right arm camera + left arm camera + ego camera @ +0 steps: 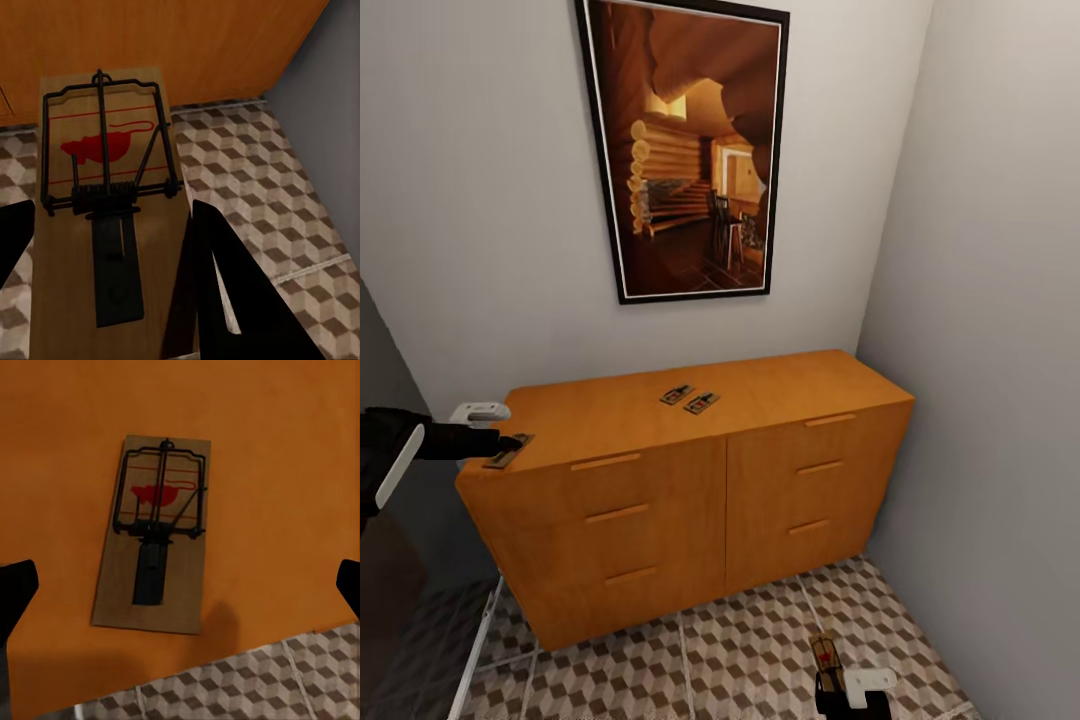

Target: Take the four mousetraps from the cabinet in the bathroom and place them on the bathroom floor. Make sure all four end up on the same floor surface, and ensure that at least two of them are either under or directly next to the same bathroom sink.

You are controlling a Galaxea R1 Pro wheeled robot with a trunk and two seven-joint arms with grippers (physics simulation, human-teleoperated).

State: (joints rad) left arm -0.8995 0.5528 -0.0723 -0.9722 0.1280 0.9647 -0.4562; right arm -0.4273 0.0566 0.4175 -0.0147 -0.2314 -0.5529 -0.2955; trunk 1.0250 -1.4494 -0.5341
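Cabinet (690, 480) stands against the wall, drawers all closed, under the framed picture (685, 145). Bathroom floor (740, 660) runs along its front.

Three mousetraps are on the cabinet top: a pair side by side near the middle (677, 395) (702, 403), and one at the cabinet's front left corner (509, 451).

The fourth mousetrap (105, 225) is off the cabinet, high over the floor in front of the cabinet's right half, not yet resting on the tiles as far as I can tell.

Right gripper (850, 690): jaws pinching that fourth trap, one jaw on each long edge.

Left gripper (510, 442): over the corner trap (154, 536), jaws spread wide to either side of it, no contact.

Progress read: none confirmed on the floor, one still held high, three left on the surface. Sink placement looks entirely undone.
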